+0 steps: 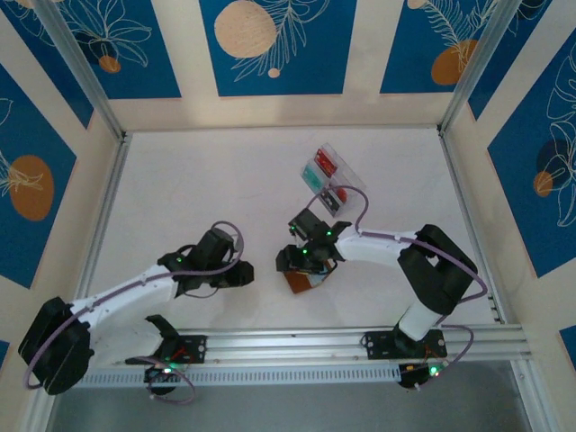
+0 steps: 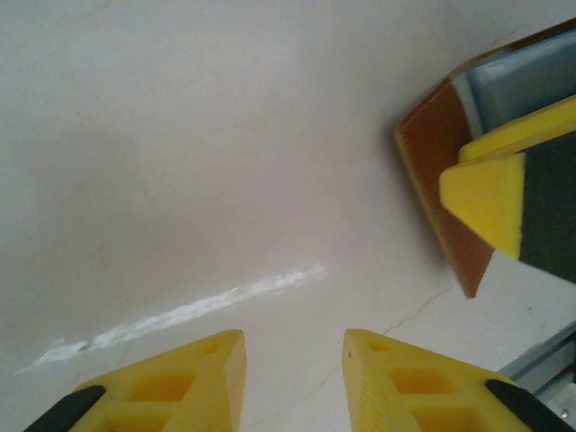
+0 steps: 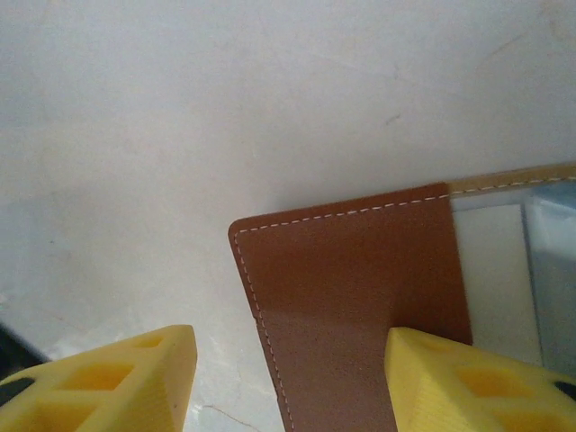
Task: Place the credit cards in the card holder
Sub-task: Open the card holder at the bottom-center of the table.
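My biggest worry is the pair of arms. The left arm (image 1: 135, 292) and the right arm (image 1: 423, 261) both reach into the middle of the tabletop (image 1: 180, 180) with their wrists near each other, so a careless swing could knock one into the other. Next is the clear tray (image 1: 351, 173) at 1 o'clock from the card holder (image 1: 306, 283). It looks light, and I judge that digging in for a card could shove or tip it. The holder lies at about 6 o'clock from the tabletop's centre, open with its pale lining showing. On this smooth surface it may slide or fold shut if nothing pins it while a card goes in. The credit cards (image 1: 326, 165) lie in the tray, thin and flat, and could slip out of a pinch. As for pose, the right arm folds its elbow at 4 o'clock and reaches toward 9 o'clock, wrist down over the holder. The right claw (image 3: 290, 337) is spread wide and empty, one finger (image 3: 450, 378) over the brown flap. The left arm stretches low from 7 o'clock. The left claw (image 2: 292, 351) is narrowly parted and empty, just beside the holder at 9 o'clock.
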Controlling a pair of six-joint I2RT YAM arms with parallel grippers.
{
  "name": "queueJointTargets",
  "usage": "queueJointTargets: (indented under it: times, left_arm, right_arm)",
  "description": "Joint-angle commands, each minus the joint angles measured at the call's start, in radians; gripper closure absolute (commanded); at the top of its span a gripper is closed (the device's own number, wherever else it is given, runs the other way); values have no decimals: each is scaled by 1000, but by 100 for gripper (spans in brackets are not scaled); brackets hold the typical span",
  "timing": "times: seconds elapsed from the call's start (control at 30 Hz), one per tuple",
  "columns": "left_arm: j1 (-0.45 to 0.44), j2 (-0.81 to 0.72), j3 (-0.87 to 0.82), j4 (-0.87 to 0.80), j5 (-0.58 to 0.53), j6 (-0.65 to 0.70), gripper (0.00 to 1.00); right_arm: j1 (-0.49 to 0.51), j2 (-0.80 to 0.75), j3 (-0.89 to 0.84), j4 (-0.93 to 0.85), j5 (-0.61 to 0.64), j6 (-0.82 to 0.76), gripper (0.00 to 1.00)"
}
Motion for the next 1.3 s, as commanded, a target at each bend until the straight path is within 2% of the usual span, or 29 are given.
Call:
queueJointTargets:
  times: [0.0, 0.1, 0.2, 0.23, 0.37, 0.5, 0.57, 1.0, 1.13, 1.27]
  left_arm:
    - [-31, 62, 59, 51, 48, 5, 71]
    - [-53, 130, 87, 109, 63, -16, 78]
    - [-74, 196, 115, 158, 61, -37, 87]
    - [-82, 216, 128, 171, 59, -41, 88]
    - [-112, 341, 200, 217, 58, -55, 92]
    - [-133, 448, 259, 287, 70, -82, 93]
    - [-136, 493, 282, 310, 70, -97, 94]
    - [-171, 743, 373, 412, 85, -134, 95]
    - [-172, 767, 366, 359, 44, -123, 96]
    - [-172, 765, 362, 271, -13, -88, 96]
  right_arm:
    - [-54, -23, -76, 129, -158, 51, 42]
    - [-98, -32, -138, 201, -200, 82, 44]
    - [-129, -43, -172, 227, -215, 91, 52]
    - [-137, -45, -182, 235, -222, 93, 55]
    - [-162, -51, -212, 254, -234, 101, 79]
    - [-191, -66, -244, 272, -253, 106, 96]
    - [-207, -77, -264, 282, -260, 110, 100]
    - [-272, -94, -311, 308, -314, 83, 100]
    - [-272, -132, -290, 230, -297, 42, 100]
    - [-280, -230, -238, 59, -187, -30, 87]
